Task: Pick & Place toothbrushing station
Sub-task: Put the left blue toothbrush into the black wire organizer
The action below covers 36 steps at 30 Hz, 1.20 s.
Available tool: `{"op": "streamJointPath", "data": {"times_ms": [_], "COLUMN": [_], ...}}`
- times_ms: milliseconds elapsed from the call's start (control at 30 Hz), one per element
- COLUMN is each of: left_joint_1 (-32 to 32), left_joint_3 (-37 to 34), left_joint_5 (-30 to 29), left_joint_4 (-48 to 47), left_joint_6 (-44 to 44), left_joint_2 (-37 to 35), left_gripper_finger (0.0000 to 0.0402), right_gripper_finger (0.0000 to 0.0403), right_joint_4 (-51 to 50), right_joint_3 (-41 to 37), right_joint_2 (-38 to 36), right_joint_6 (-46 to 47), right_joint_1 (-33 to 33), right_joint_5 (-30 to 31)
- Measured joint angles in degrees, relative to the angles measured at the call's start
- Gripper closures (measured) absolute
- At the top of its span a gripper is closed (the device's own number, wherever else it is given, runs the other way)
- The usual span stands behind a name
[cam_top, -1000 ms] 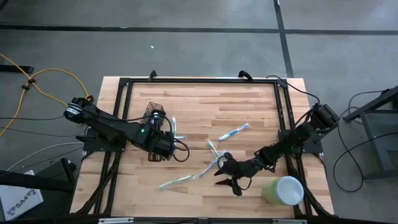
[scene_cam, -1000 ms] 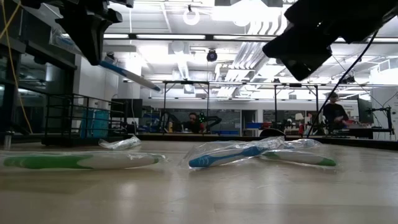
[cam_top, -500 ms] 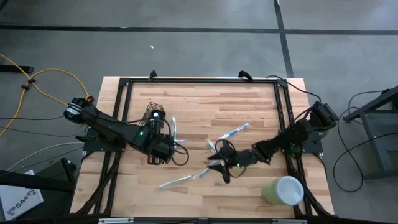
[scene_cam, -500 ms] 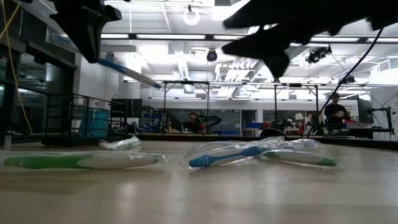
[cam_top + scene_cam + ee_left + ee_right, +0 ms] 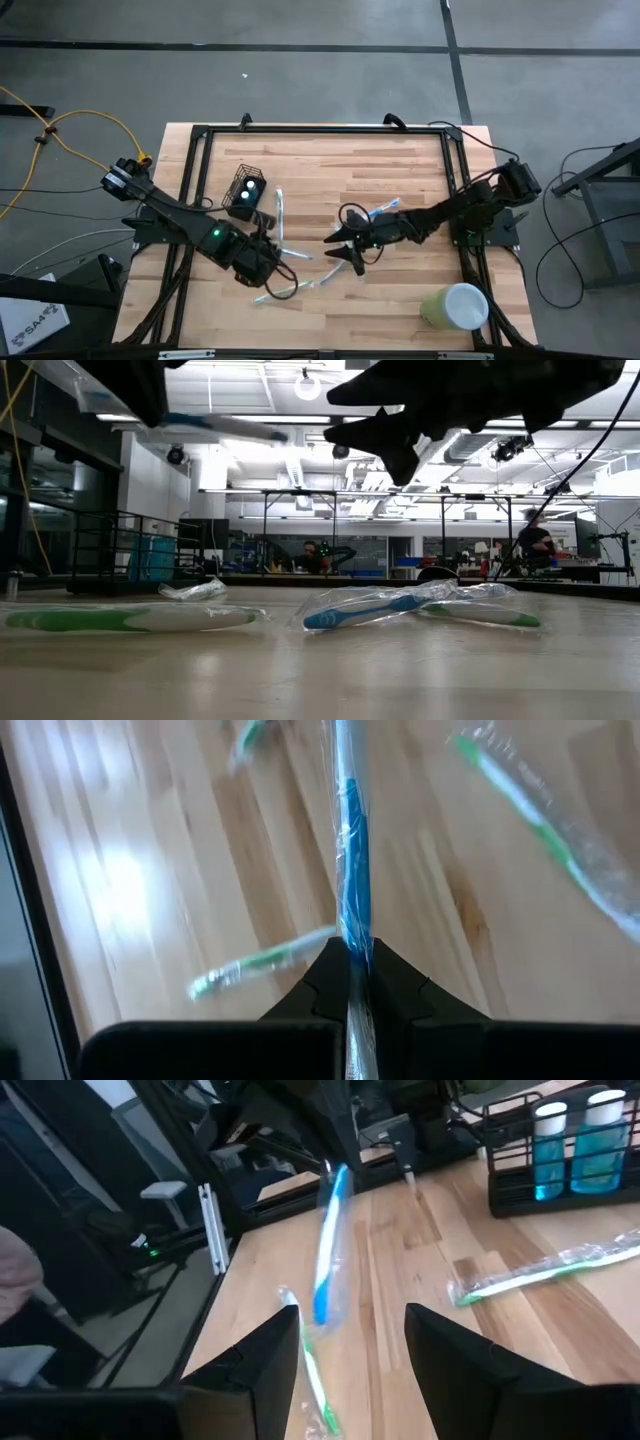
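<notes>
The holder (image 5: 246,190) stands on the counter (image 5: 330,160) in its left half, toward the far edge. It carries two blue bottles (image 5: 570,1150), visible in the right wrist view.

Left pincer (image 5: 268,262): positioned near the front of the counter, on the near side of the holder and apart from it. Its jaws are pressed on a wrapped blue toothbrush (image 5: 350,890), held clear of the counter. In the high view, the brush (image 5: 279,215) extends from the pincer to the right, away from the holder. The brush is not touching the holder.

Right pincer (image 5: 342,247): positioned above the counter centre, well to the right of the holder. Its fingers (image 5: 250,1370) are spread, with nothing between them.

Other items on the counter:
- A wrapped green toothbrush (image 5: 285,291) lies near the front, just beside the left pincer.
- A second wrapped blue toothbrush (image 5: 382,210) lies under the right arm.
- A pale green cup (image 5: 455,305) stands at the front right corner.
</notes>
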Motion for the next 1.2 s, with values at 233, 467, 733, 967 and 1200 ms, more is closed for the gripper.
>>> {"op": "streamJointPath", "data": {"times_ms": [233,467,733,967,1200], "left_joint_1": [0.11,0.11,0.11,0.11,0.11], "left_joint_3": [0.0,0.0,0.0,0.0,0.0], "left_joint_5": [-2.15,-2.4,-2.38,-2.36,-2.31], "left_joint_4": [1.76,1.9,1.93,1.96,1.97], "left_joint_6": [2.74,3.04,3.3,3.44,3.79], "left_joint_2": [0.0,0.0,0.0,0.0,0.0], "left_gripper_finger": [0.0396,0.0396,0.0396,0.0396,0.0396], "right_gripper_finger": [0.0228,0.0228,0.0228,0.027,0.0354], "right_joint_4": [-2.23,-10.68,-12.82,-13.87,-14.13], "right_joint_3": [5.49,15.5,20.13,20.94,20.9], "right_joint_2": [3.4,11.21,13.38,13.35,13.38], "right_joint_6": [0.28,0.0,-0.02,0.0,0.02], "right_joint_1": [-2.71,-4.52,-4.64,-4.75,-4.77], "right_joint_5": [-7.0,-13.2,-14.99,-16.43,-16.19]}}
